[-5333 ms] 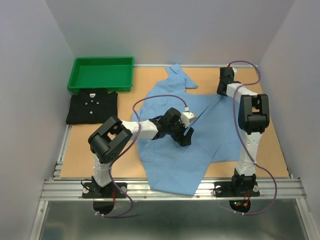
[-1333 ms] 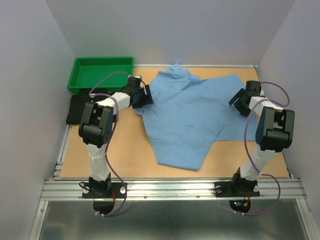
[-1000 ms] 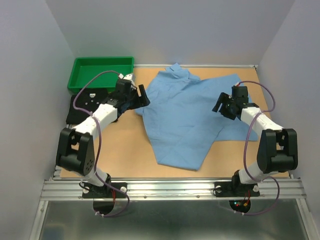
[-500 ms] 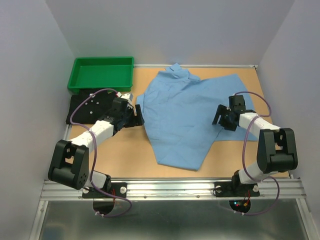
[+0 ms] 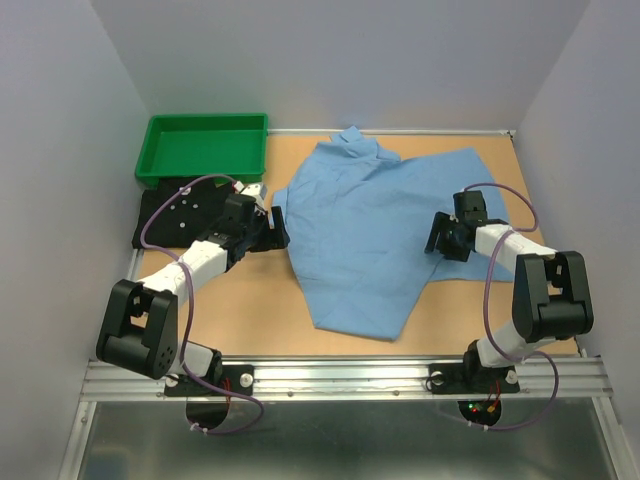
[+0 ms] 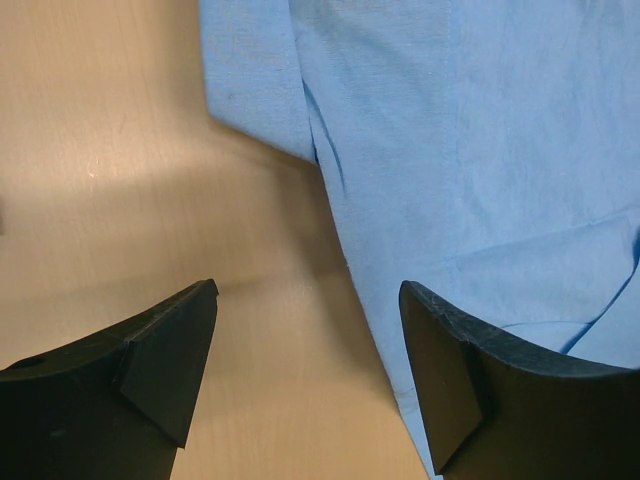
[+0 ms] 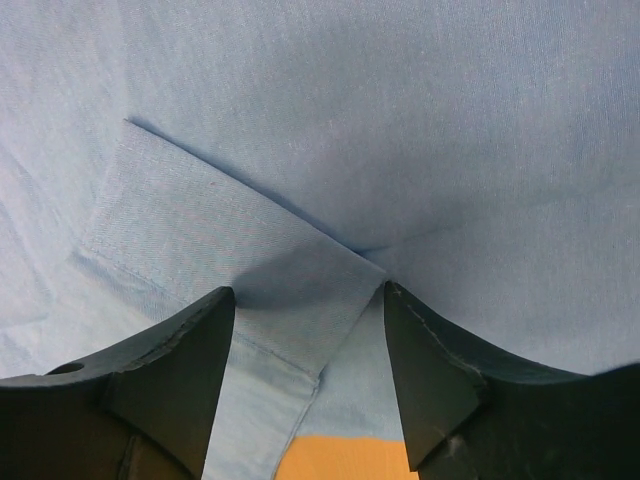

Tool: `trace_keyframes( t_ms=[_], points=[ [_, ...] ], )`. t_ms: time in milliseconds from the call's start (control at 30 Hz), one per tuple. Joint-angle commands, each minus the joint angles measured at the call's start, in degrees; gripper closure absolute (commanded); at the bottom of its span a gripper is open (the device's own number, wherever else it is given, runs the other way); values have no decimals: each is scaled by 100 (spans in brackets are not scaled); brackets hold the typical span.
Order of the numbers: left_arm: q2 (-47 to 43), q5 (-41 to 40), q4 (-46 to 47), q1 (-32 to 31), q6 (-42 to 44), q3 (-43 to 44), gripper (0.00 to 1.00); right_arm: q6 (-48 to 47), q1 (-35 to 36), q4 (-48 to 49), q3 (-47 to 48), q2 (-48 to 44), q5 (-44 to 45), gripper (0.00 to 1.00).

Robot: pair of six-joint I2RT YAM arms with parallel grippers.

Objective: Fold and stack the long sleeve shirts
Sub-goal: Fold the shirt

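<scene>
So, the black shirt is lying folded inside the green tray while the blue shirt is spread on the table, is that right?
Not quite: the black shirt lies folded on the table in front of the green tray, not inside it, as the top external view shows. The blue shirt is indeed spread on the table.

A green plastic tray (image 5: 205, 150) sits beyond the left gripper (image 5: 277, 229) and off to its left, well apart from it. The tan wooden table (image 5: 240, 300) lies bare under the gripper's left finger. A ribbed metal rail (image 5: 350, 378) runs in front of it.
</scene>
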Motion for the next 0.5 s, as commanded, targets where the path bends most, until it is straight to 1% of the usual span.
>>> trace_keyframes(
  t_ms=[0, 100, 467],
  points=[
    [-41, 56, 151, -16, 88, 191, 15, -56, 95, -2, 163, 118, -34, 34],
    [-41, 65, 142, -16, 79, 182, 15, -91, 95, 6, 233, 83, 10, 39],
    [56, 108, 151, -16, 79, 209, 15, -135, 104, 24, 435, 13, 10, 41]
  ],
)
